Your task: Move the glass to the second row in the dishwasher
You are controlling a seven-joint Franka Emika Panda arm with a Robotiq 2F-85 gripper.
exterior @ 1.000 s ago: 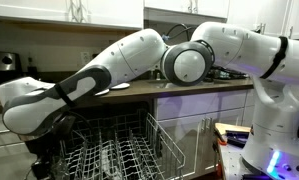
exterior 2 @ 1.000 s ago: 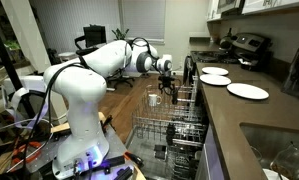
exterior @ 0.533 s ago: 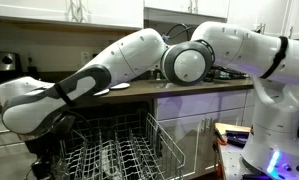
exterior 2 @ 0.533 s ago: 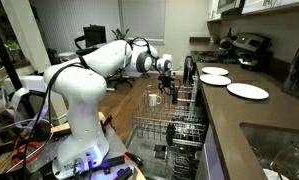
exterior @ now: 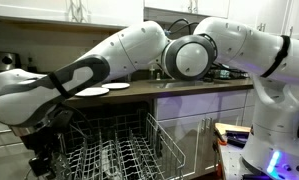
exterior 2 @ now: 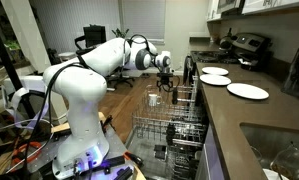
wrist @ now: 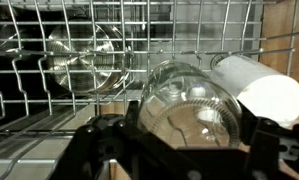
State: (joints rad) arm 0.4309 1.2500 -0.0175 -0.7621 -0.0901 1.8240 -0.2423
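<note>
In the wrist view a clear glass (wrist: 189,105) sits between my gripper's (wrist: 189,150) two dark fingers, base toward the camera, and the fingers are closed on its sides. It hangs above the dishwasher's silver wire rack (wrist: 49,120). In an exterior view my gripper (exterior 2: 164,82) hovers over the far end of the pulled-out rack (exterior 2: 169,125). In an exterior view the arm hides most of the gripper (exterior: 44,155), low at the left by the rack (exterior: 119,150). The held glass cannot be made out in either exterior view.
A shiny metal bowl (wrist: 84,60) lies in the rack beyond the gripper, and a white cup (wrist: 259,85) lies beside the held glass; the cup also shows on the rack (exterior 2: 154,99). Three white plates (exterior 2: 214,72) (exterior 2: 247,91) rest on the counter. White cabinets flank the dishwasher.
The arm's forearm has lifted and swung a little to the left in an exterior view. The gripper has risen slightly over the rack.
</note>
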